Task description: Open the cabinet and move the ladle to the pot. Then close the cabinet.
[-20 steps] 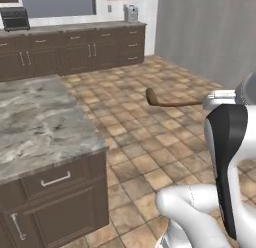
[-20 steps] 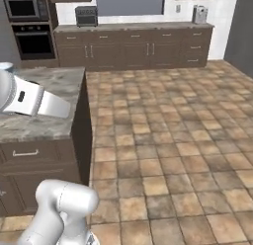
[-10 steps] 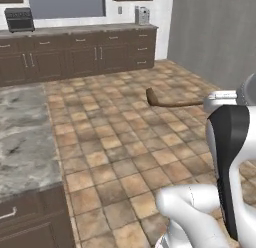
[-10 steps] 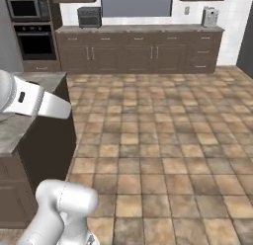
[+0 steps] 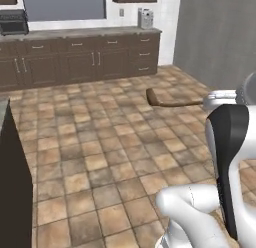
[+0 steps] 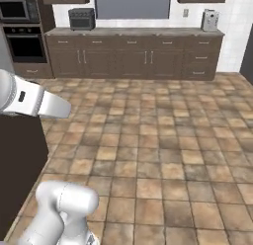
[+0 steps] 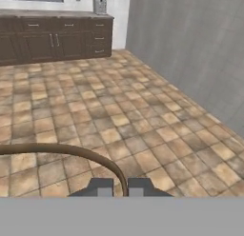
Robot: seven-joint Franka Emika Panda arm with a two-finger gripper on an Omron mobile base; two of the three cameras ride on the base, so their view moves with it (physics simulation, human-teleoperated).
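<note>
Gripping the ladle [image 7: 71, 152] by its thin handle, the gripper [image 7: 120, 186] has its jaws closed tight on it, high above the brown tiled floor [image 7: 133, 111]. From the left base view the ladle [image 5: 172, 101] juts out level (oval scoop leading) toward the dark base cabinets [image 5: 80, 62] along the far wall.

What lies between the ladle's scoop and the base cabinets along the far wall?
Bare tiled floor, as the left base view shows. The ladle hangs in the air above it, shut in the gripper, with nothing standing before the base cabinets.
</note>
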